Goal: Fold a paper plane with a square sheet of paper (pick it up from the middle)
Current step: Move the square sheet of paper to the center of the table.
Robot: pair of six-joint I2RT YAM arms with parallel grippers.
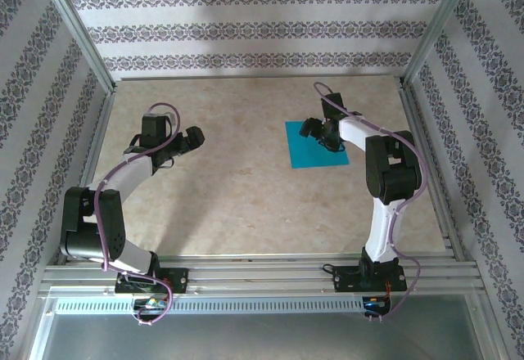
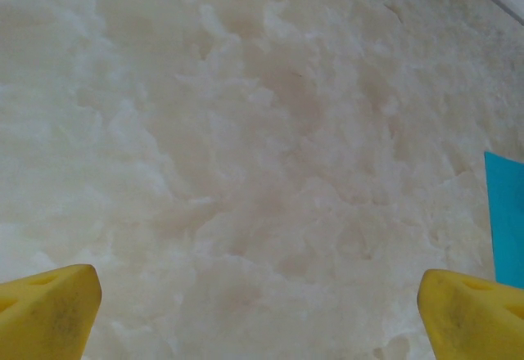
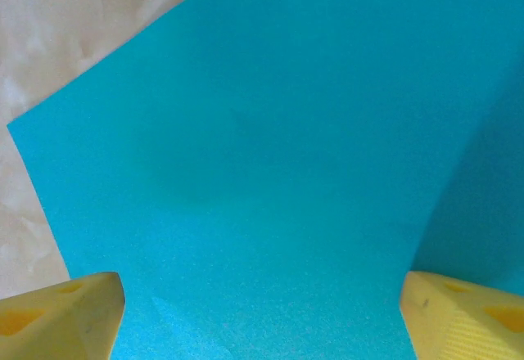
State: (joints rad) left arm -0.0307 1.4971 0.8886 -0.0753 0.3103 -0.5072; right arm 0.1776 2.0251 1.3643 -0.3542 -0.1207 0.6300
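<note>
Top external: square sheet of paper (image 1: pixel 304 154) lies flat on the desk (image 1: pixel 237 188), right of centre. Right end effector (image 1: pixel 313 128) sits over its far edge, fingers spread wide, gripping nothing. Left end effector (image 1: pixel 191 137) hangs well apart over bare desk, also wide open. Patterned walls (image 1: pixel 246 24) enclose the desk. Right arm hides the sheet's right part. Right wrist: darker band along the sheet's right side, fold or shadow unclear.
</note>
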